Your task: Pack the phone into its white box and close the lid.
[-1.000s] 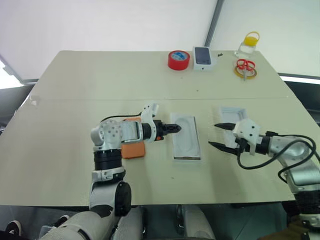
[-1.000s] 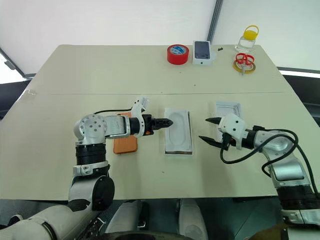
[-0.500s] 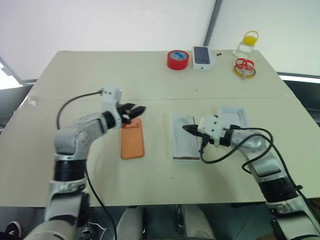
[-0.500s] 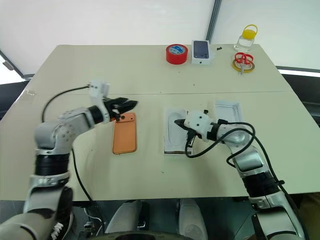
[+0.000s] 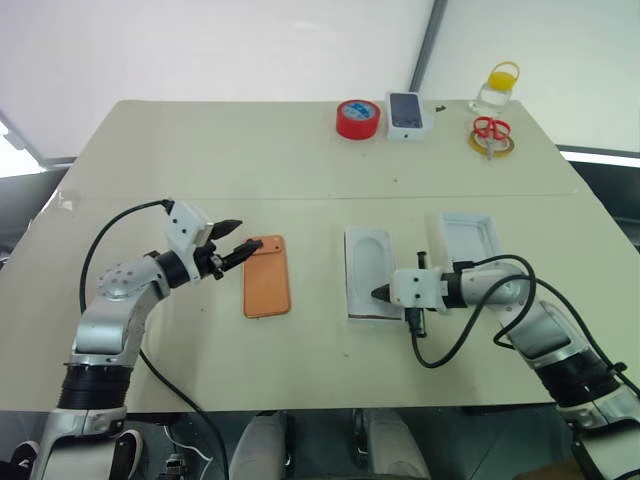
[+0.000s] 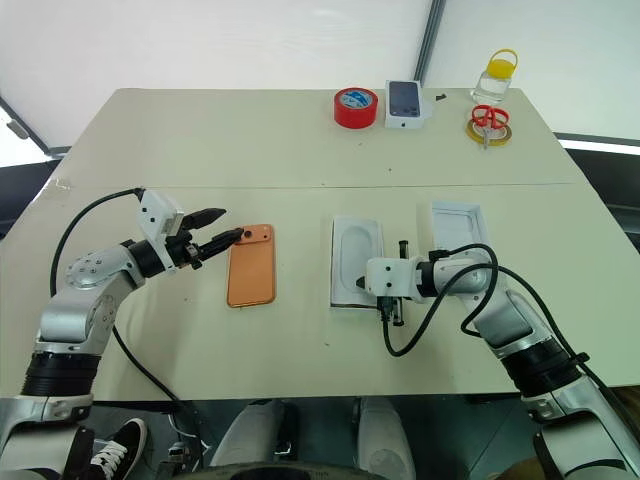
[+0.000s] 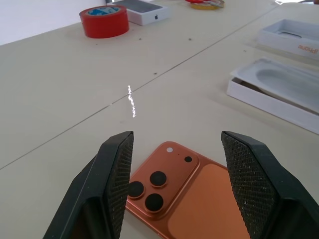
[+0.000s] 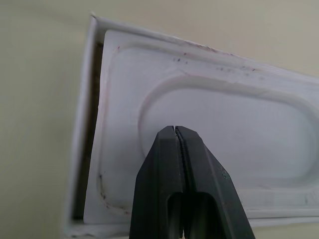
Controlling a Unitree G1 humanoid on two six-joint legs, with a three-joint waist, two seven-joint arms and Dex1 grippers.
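the phone (image 5: 267, 289) lies camera-side up left of centre, with the left gripper (image 5: 232, 251) spread at its top edge. the right gripper (image 6: 366, 284), pressed together, points at the near end of the insert (image 8: 209, 149) sitting in the white box (image 5: 369, 285); the lid (image 5: 469, 240) lies just right of the box. the insert probably needs pushing flat with light pressure so the box doesn't slide.
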